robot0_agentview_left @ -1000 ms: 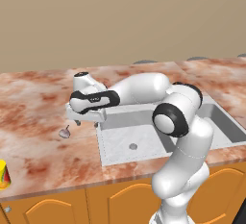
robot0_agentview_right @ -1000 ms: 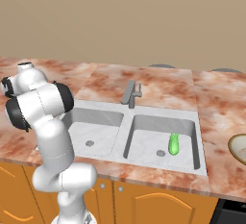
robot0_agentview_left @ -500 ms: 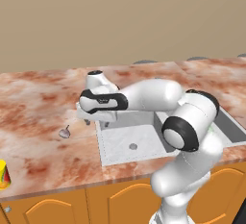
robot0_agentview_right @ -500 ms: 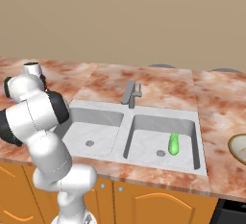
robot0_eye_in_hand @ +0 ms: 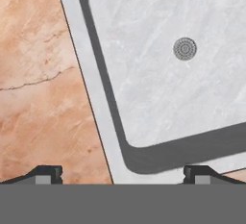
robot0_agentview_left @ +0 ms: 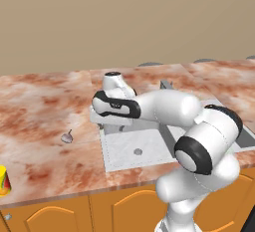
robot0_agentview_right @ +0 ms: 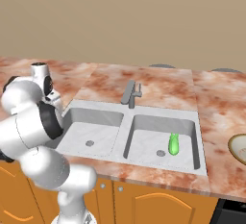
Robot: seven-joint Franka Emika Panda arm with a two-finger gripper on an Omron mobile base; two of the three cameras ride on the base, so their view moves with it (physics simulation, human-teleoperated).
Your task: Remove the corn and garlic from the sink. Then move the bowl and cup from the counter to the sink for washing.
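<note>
Swinging away from the garlic (robot0_agentview_left: pixel 66 137), the arm is now carrying its hand from the counter to the left rim of the sink (robot0_agentview_left: pixel 106 152). The gripper (robot0_eye_in_hand: pixel 122 172) is standing fully open and holding nothing. The corn (robot0_agentview_right: pixel 173 143) is lying in the lower right basin. I think the reach across may catch the tap (robot0_agentview_right: pixel 130 93), or knock the corn aside.

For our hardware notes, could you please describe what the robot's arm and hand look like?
The arm is glossy white with rounded, bulbous segments and black bands at the joints. The hand ends in two small dark finger tips. No cables are visible.
</note>
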